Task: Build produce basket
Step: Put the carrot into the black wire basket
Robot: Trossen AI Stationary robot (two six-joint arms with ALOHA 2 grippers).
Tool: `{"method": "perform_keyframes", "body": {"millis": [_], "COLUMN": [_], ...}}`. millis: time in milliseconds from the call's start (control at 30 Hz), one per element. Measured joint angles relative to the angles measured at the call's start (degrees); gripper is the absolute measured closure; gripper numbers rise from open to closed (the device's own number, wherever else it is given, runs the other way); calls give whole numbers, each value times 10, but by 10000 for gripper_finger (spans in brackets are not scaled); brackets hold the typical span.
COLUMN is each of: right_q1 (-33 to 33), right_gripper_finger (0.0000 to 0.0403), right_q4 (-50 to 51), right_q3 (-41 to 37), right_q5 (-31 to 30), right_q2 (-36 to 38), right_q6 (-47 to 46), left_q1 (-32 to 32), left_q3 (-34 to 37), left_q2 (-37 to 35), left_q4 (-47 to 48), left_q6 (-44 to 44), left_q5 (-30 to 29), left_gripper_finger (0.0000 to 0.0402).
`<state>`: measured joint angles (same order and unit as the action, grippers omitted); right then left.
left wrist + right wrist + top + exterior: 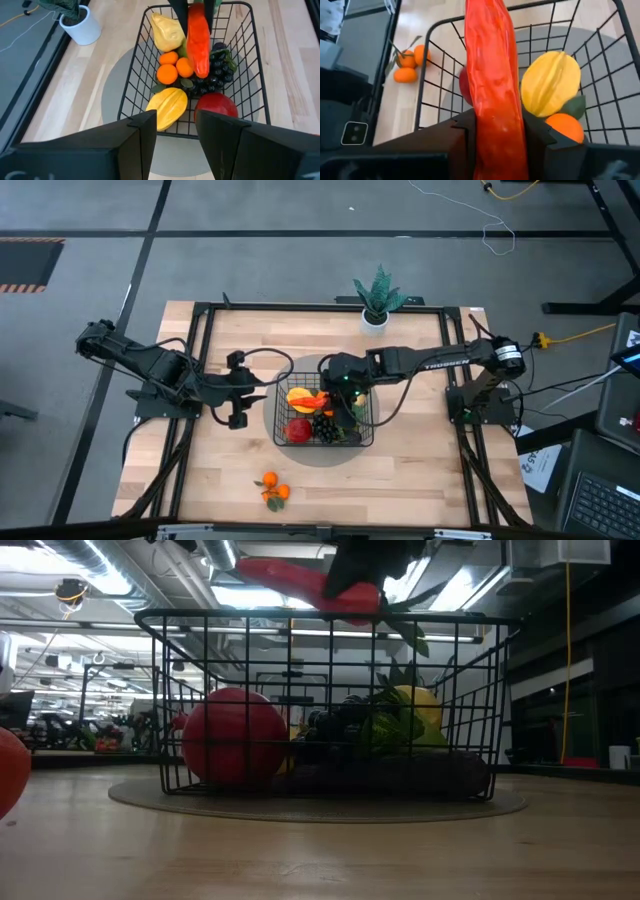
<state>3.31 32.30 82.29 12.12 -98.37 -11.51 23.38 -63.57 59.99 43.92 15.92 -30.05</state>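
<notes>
The tabletop point(420, 470) is showing pale, matt wood planks. The basket point(250, 55) is looking like thin black wire, faintly shiny. The long red-orange vegetable point(495, 85) is gleaming like waxy, wrinkled plastic. The red apple point(233, 737) is glinting smooth and glossy, and the plant pot point(82, 26) is appearing smooth white.

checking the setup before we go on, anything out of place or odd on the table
One thing: a cluster of oranges lies on the bare table near its front edge, outside the basket that holds the other produce. Otherwise, the right gripper holds a long red vegetable above the basket; the left gripper waits open beside it.
</notes>
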Motion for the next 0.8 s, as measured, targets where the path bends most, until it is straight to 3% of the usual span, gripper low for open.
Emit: {"method": "perform_keyframes", "body": {"millis": [500,800], "right_q1": [0,0], "right_gripper_finger": [309,271], "right_q4": [1,-1], "right_q3": [-1,-1], "right_q5": [0,0], "right_q2": [0,0], "right_q6": [30,40], "left_q1": [0,0], "left_q3": [0,0], "left_q2": [0,0], "left_q4": [0,0], "left_q6": [0,0], "left_q5": [-8,-8], "left_gripper_finger": [277,277]}}
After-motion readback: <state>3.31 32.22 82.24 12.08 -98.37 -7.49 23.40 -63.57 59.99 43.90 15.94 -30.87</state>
